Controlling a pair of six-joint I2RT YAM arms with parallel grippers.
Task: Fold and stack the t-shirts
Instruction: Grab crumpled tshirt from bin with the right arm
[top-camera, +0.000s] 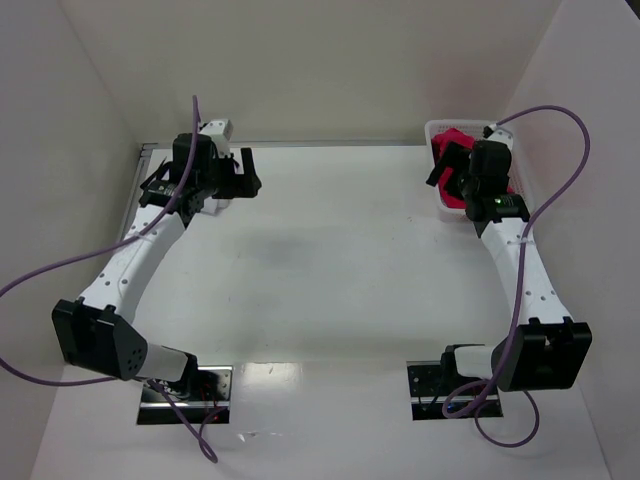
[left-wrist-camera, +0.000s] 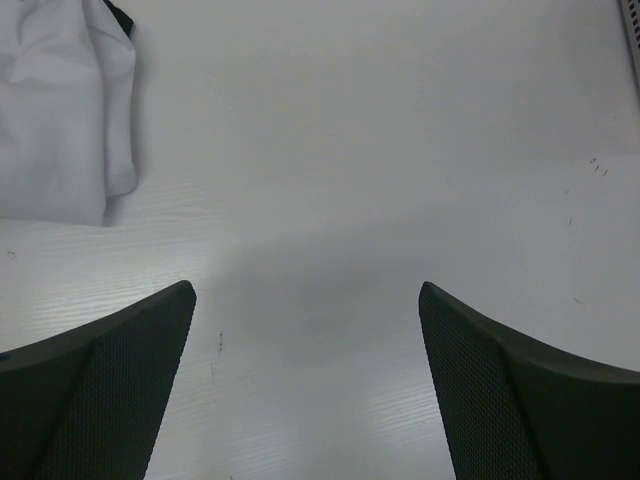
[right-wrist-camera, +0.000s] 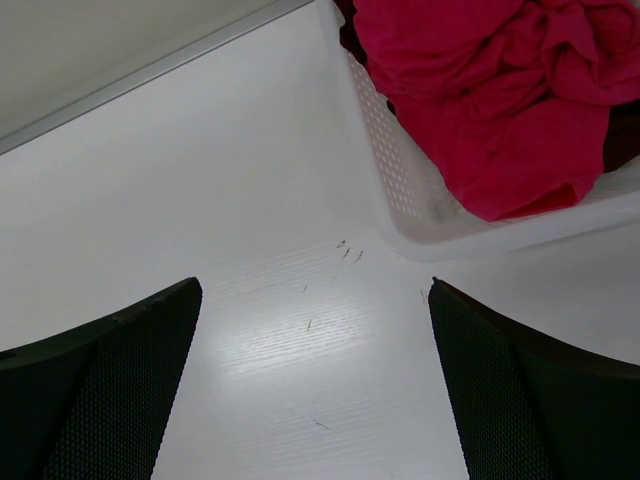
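Observation:
A bright crimson-red t-shirt (right-wrist-camera: 500, 100) lies crumpled in the white lattice basket (right-wrist-camera: 398, 190) at the far right of the table; it also shows in the top view (top-camera: 453, 138). A folded white t-shirt with dark trim (left-wrist-camera: 60, 110) lies on the table, just left of and beyond my left gripper (left-wrist-camera: 306, 290). That gripper is open and empty above bare table (top-camera: 243, 176). My right gripper (right-wrist-camera: 316, 285) is open and empty, hovering just in front of the basket's near left corner (top-camera: 443, 166). The dark maroon shirt does not clearly show.
The basket (top-camera: 432, 128) stands against the right wall at the back. A metal strip (top-camera: 330, 144) runs along the table's far edge. White walls close in the left, back and right sides. Purple cables hang off both arms.

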